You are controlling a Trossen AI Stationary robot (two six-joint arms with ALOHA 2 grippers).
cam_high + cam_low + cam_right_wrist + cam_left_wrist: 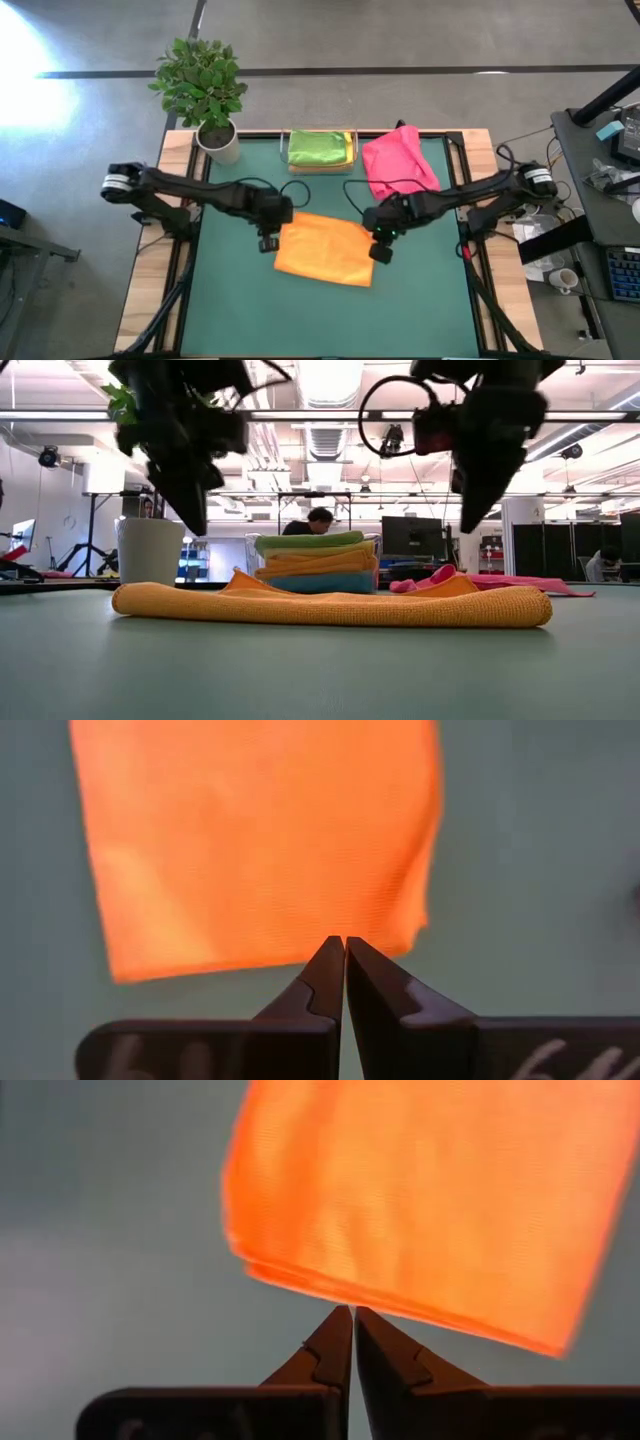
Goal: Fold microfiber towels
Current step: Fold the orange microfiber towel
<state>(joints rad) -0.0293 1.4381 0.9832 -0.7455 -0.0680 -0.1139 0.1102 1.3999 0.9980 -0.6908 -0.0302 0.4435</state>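
- The orange towel (323,250) lies folded flat in the middle of the high view, its long axis running left to right and tipped slightly, so the right end sits lower in the frame.
- The left gripper (268,243) hangs just above its left edge, fingers pressed together and holding nothing; the right gripper (381,250) hangs above its right edge, also closed and empty.
- The pink towel (398,162) lies loose and rumpled at upper right of centre; a folded stack of towels (320,149), green on top, sits at top centre.
- The table (240,310) has a green mat framed in pale wood; a potted plant (205,92) stands at its upper left corner.
- In the low view an open workroom with ceiling lights and monitors lies behind, and a person (318,520) shows beyond the stack.
- The orange cloth looks fuzzy, with layered edges at the fold.
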